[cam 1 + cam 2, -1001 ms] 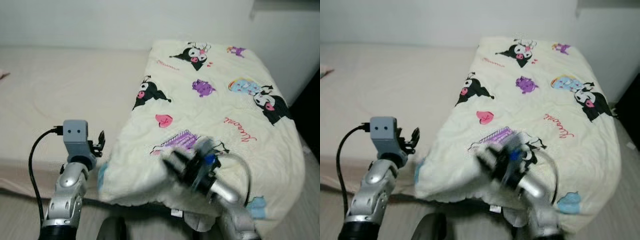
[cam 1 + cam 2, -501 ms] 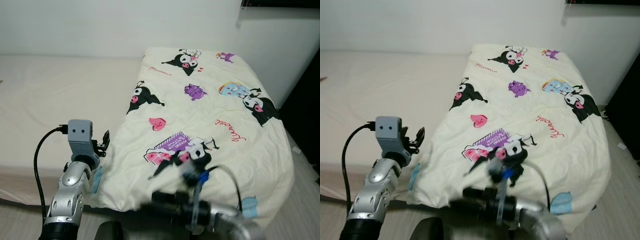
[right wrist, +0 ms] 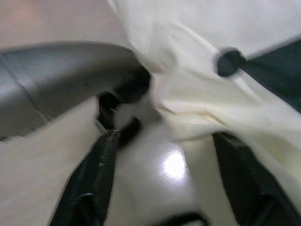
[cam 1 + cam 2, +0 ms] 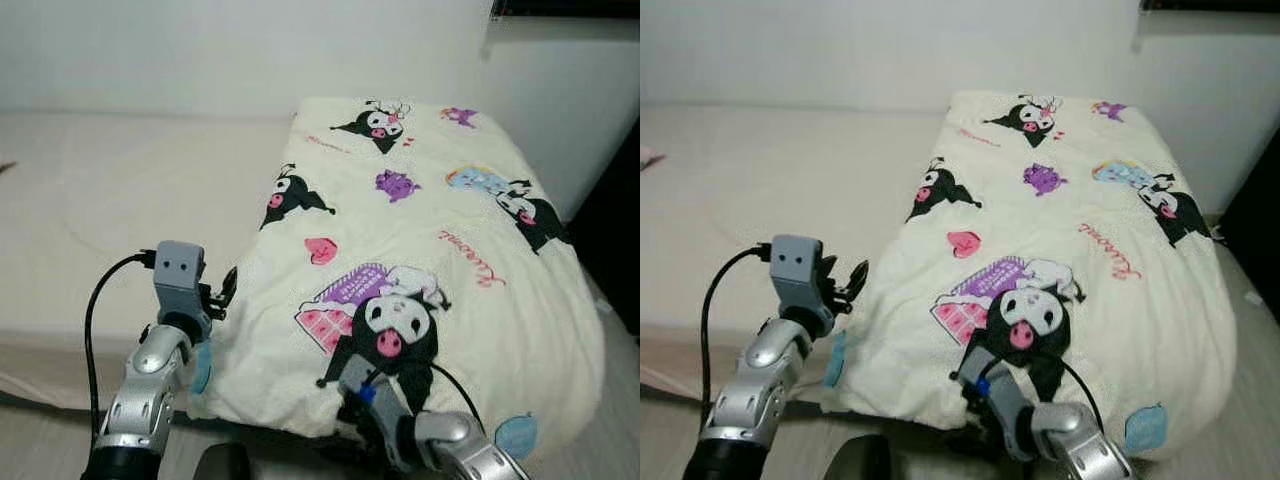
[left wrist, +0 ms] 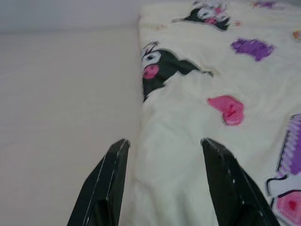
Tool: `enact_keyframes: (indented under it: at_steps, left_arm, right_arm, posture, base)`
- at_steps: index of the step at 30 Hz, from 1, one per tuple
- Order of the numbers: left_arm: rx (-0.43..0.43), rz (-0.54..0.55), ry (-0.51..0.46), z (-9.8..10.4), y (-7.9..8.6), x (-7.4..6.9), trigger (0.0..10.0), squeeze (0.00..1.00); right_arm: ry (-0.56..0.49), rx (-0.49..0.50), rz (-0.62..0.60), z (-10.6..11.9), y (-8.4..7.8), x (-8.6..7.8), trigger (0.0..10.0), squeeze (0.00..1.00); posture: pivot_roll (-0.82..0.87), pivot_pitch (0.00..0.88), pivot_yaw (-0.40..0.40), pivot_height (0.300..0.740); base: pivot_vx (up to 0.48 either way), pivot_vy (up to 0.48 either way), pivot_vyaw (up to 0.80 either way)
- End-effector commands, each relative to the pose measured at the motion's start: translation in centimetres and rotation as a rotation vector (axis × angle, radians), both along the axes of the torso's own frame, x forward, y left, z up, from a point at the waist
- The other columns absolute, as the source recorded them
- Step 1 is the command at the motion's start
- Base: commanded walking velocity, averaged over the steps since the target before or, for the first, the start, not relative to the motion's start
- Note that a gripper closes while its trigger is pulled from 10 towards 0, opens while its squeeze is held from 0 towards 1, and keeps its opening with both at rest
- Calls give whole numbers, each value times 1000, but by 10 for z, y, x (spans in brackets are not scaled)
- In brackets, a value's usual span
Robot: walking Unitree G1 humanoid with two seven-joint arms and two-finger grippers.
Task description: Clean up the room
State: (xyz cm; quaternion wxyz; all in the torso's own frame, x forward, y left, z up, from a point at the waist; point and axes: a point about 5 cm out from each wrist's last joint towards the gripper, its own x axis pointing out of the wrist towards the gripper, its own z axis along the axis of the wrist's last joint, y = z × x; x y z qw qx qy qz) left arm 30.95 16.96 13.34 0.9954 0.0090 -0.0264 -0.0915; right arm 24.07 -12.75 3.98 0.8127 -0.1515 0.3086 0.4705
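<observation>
Cream cartoon-printed quilted blanket [image 4: 420, 240] is spread across the right half of the beige bed [image 4: 110, 190], its lower edge beside the open right gripper [image 3: 160, 141], left gripper [image 5: 162, 146] spread open, empty, beside its lower-left edge.

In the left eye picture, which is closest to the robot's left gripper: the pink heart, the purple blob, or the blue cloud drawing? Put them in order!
Counting from the left gripper at the blanket's left edge:
1. Pink heart, just up and right of it.
2. Purple blob, farther up the blanket, near the middle.
3. Blue cloud drawing, farthest, towards the blanket's right side.
</observation>
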Motion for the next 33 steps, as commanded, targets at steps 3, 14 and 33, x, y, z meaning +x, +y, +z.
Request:
enact_keyframes:
  at_steps: [3, 14, 33]
  left_arm:
    - [36, -28, 15, -4, -1, -1, 10000, 0]
    - [67, -43, 1, -1, -3, 1, 10000, 0]
    - [78, 198, 50, -16, 18, -1, 10000, 0]
  right_arm:
    - [-9, -135, 163, 1, -6, -10, 10000, 0]
    - [142, 67, 343, 10, 4, -35, 10000, 0]
    - [-589, 233, -613, 66, -35, 52, 10000, 0]
  posture:
    - [63, 52, 19, 582]
    - [69, 55, 22, 582]
    - [60, 66, -4, 582]
  base:
    - [0, 0, 0]
    - [0, 0, 0]
    - [0, 0, 0]
